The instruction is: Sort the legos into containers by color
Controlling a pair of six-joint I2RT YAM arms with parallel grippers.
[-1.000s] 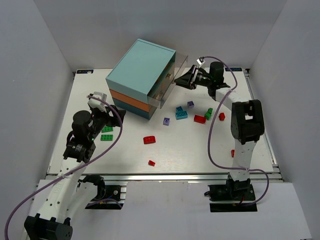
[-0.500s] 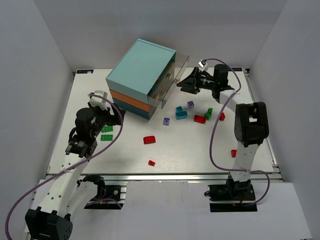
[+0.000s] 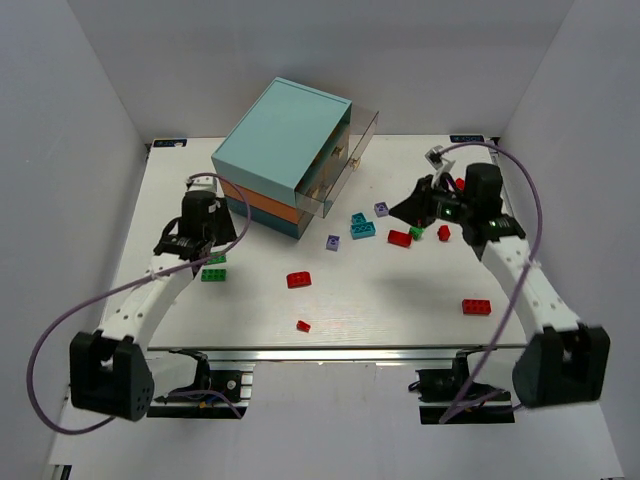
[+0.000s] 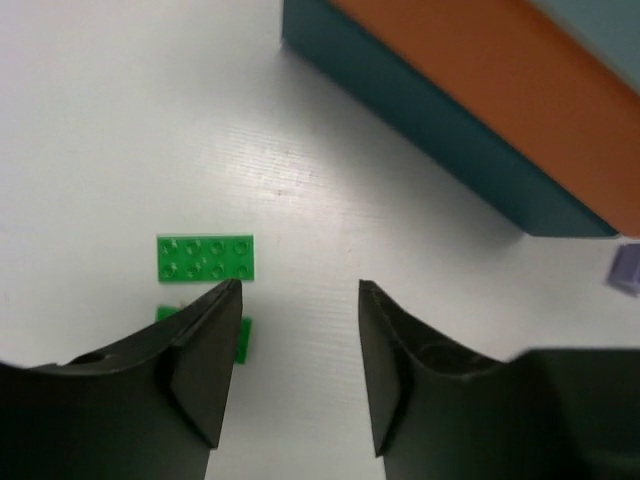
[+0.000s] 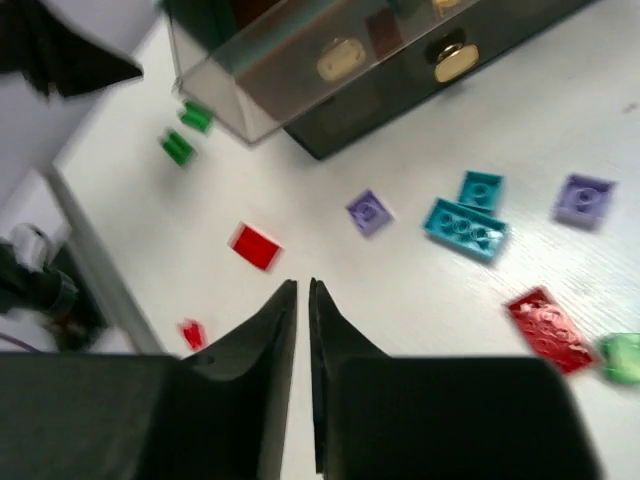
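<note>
The chest of containers [image 3: 285,150] stands at the back left, its clear top drawer [image 3: 345,160] pulled out. Legos lie scattered: two green [image 3: 213,274], a red [image 3: 298,280], teal [image 3: 362,228], lavender [image 3: 332,242]. My left gripper [image 3: 212,246] hovers open over bare table just right of a green brick [image 4: 205,258]; a second green brick [image 4: 243,335] is half hidden by its left finger. My right gripper [image 3: 408,210] is shut and empty, above the table near a red brick [image 5: 254,246] and a lavender one [image 5: 369,211].
More legos: a red [image 3: 399,238] and a green [image 3: 417,228] under the right arm, a red [image 3: 476,306] at front right, a small red [image 3: 303,325] near the front edge. Two drawer knobs [image 5: 455,62] face the right gripper. White walls enclose the table.
The right arm pulled back from the open drawer toward the front right and its jaws closed. The left arm swung in over the green bricks, jaws narrowing.
</note>
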